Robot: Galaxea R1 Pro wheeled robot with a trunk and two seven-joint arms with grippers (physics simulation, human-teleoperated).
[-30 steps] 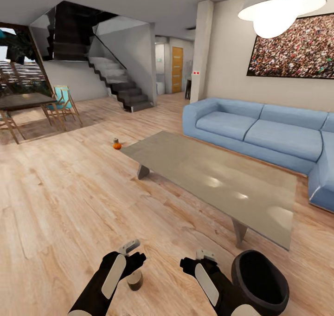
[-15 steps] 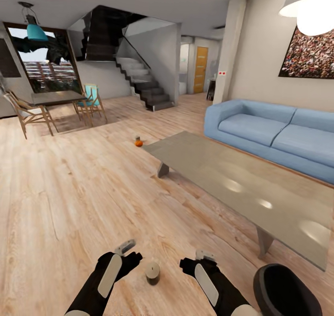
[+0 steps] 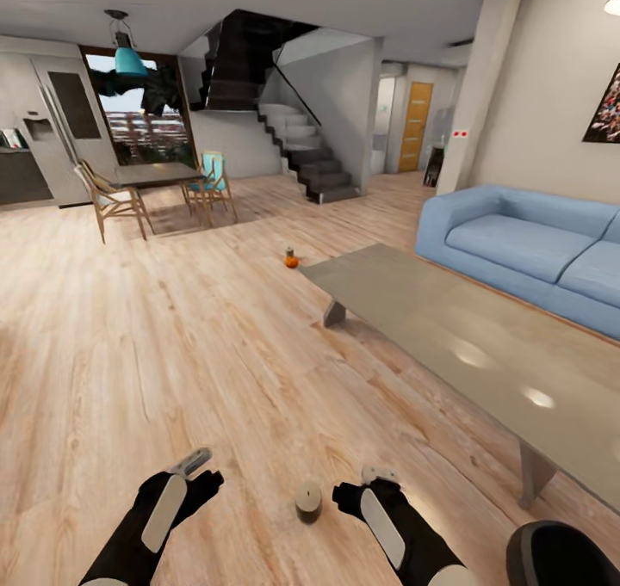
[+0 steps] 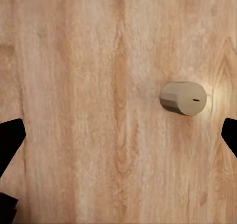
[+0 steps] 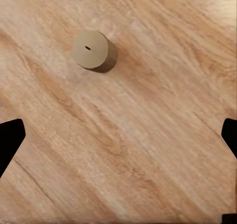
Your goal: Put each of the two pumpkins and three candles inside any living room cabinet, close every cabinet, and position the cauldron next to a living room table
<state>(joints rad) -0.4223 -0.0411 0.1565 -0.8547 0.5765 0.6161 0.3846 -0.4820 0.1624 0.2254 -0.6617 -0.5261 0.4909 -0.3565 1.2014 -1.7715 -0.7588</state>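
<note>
Both hands (image 3: 194, 465) (image 3: 366, 481) spread, empty; candle (image 3: 308, 500) upright between them on bare floor (image 3: 172, 354).

both arms are stretched out low in front, black with white panels on the forearms. left gripper (image 3: 204, 468) and right gripper (image 3: 360, 481) both point down toward the floor, fingers spread wide apart, nothing held in either one

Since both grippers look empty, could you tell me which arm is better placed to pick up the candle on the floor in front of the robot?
Probably the right. The candle stands just beside the right gripper, clearly farther from the left gripper. Both are open.
</note>
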